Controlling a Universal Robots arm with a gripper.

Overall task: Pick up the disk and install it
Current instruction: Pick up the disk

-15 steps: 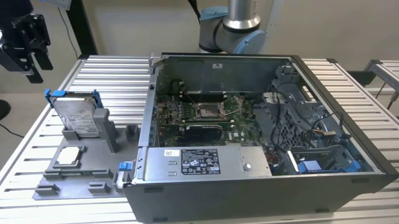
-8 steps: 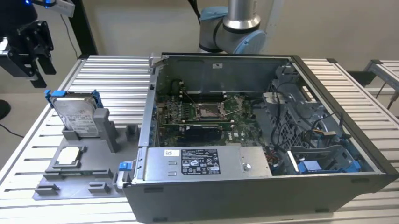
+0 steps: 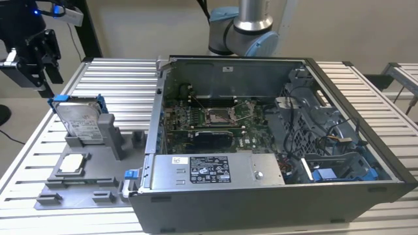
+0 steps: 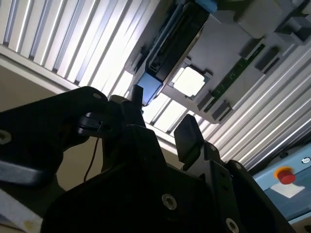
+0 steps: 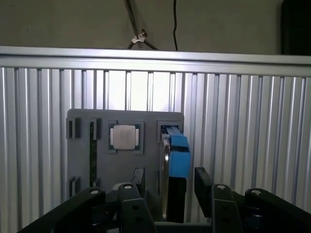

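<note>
Hovering above the ribbed metal surface (image 3: 117,78), the black pincer (image 3: 38,73) hangs apart from the silver metal disk in its bright blue plastic carrier (image 3: 77,117), which stands upright in a grey moulded holder (image 3: 91,171). Second wrist view: fingers (image 4: 188,136) spread, released. First wrist view: the disk (image 5: 176,160) lies edge-on beyond the gap between the jaws; squaring them to its smooth flat faces should grip best.

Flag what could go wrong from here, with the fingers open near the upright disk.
The disk stands on edge in the grey holder; if the fingers close off-centre, it could tilt or bind in its slot. The chip lies close beside it, so one finger might knock it. Loose cables inside the case could snag the disk.
</note>
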